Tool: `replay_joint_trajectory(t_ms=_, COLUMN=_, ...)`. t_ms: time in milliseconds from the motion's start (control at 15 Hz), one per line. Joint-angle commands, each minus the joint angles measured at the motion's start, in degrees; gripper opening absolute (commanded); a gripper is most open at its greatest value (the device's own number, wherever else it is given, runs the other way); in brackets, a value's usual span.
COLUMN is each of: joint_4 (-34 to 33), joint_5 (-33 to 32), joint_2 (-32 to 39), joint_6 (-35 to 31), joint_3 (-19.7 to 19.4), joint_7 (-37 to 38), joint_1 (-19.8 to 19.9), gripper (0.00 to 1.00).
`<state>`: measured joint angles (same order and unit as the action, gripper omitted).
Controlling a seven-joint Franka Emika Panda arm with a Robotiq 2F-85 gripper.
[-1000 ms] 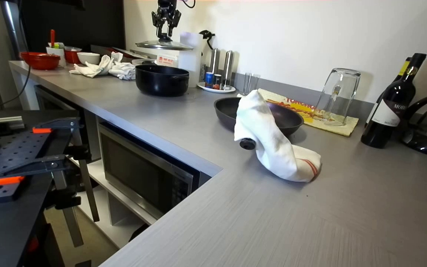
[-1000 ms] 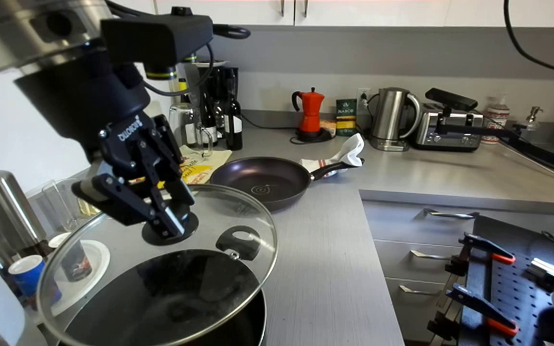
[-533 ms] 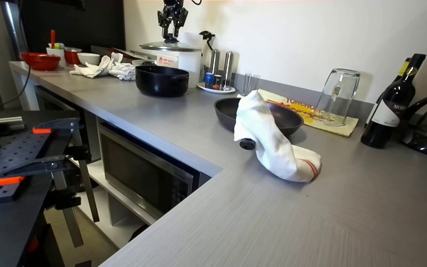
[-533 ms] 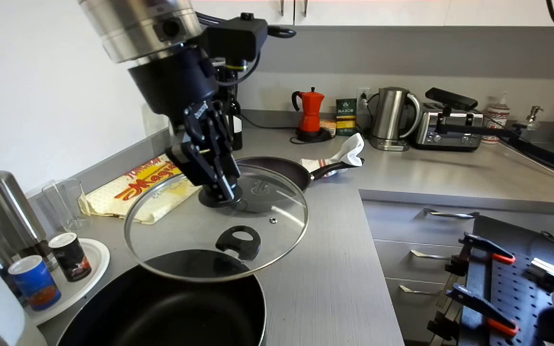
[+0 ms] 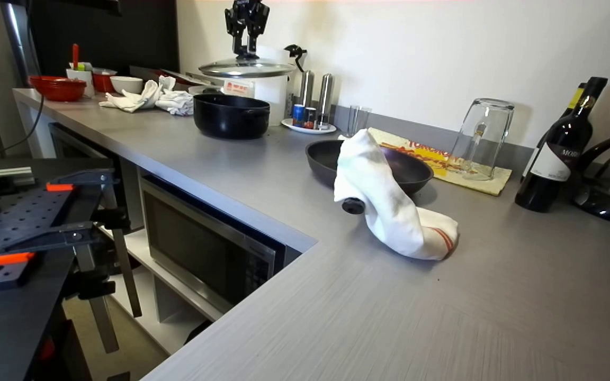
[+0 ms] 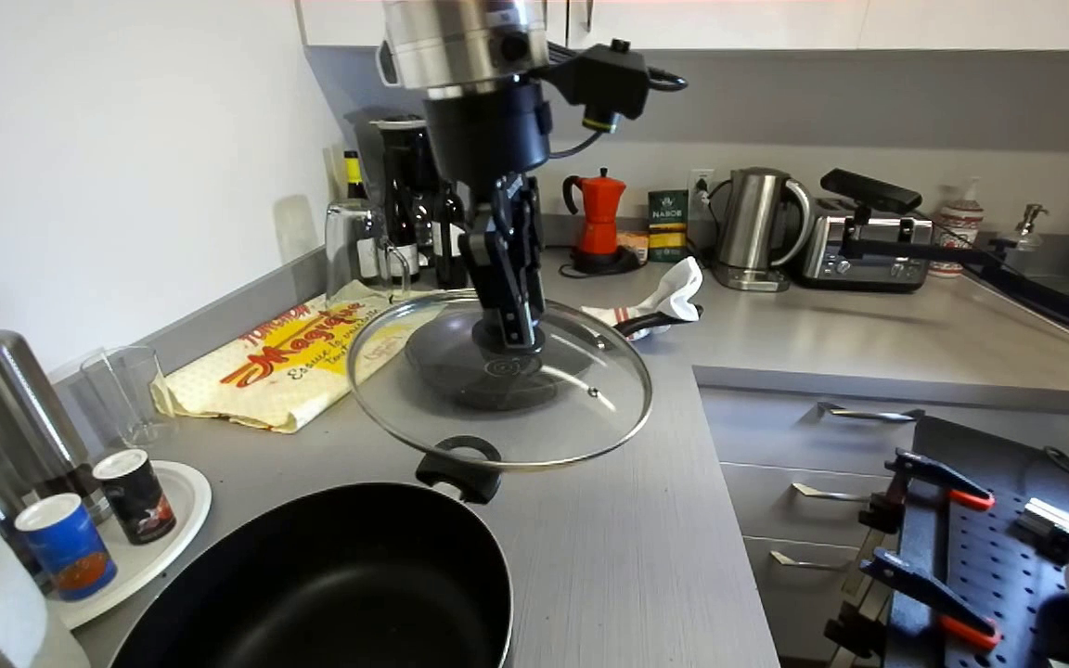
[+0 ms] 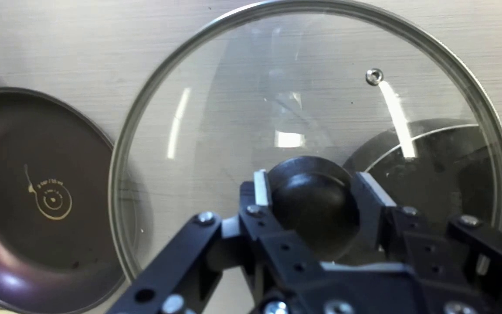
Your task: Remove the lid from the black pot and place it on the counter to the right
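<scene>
The jaws were clamped on the dark knob [image 7: 314, 205] of the lid [image 6: 539, 417], one pressed to its left side and the other to its right in the wrist view. The lid hung beneath the gripper [image 5: 245, 48], roughly level, its glass reaching well past the jaws to left and right. It was in the air, apart from the counter [image 6: 609, 538]. In an exterior view the uncovered black pot [image 6: 340, 594] stood near and the lid farther off. In the wrist view the frying pan [image 7: 50, 165] lay on the left, and the black pot's rim, on the right, showed partly through the glass.
</scene>
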<state>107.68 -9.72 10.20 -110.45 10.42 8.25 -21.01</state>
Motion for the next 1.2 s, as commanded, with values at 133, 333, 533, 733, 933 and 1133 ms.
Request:
replay_joint_trajectory(t_ms=133, joint_4=20.96, joint_5=6.06, joint_2=-15.41, joint_6=-11.21, joint_3=0.25, joint_7=0.03, joint_1=5.9, gripper=0.24)
replay_joint_trajectory(t_ms=333, joint_4=31.3, joint_5=8.75, joint_2=-21.07, joint_6=-17.38, joint_3=-0.32, joint_7=-1.2, joint_1=7.99, gripper=0.24)
replay_joint_trajectory(t_ms=533, joint_4=37.77, joint_5=9.1, joint_2=-23.08, joint_6=-21.88, joint_3=-0.77, joint_7=-1.7, joint_1=9.37, gripper=0.24)
replay_joint_trajectory(t_ms=733, joint_4=40.31, joint_5=7.68, joint_2=-21.29, joint_6=-25.94, joint_3=-1.28, joint_7=-1.25, joint_1=11.0, gripper=0.24)
replay_joint_trajectory(t_ms=933, joint_4=40.7, joint_5=7.23, joint_2=-18.92, joint_6=-28.36, joint_3=-1.59, joint_7=-1.19, joint_1=12.21, gripper=0.24)
replay_joint_trajectory(t_ms=1133, joint_4=39.5, joint_5=6.88, joint_2=-15.4, joint_6=-29.75, joint_3=-1.9, joint_7=-1.29, joint_1=13.16, gripper=0.24)
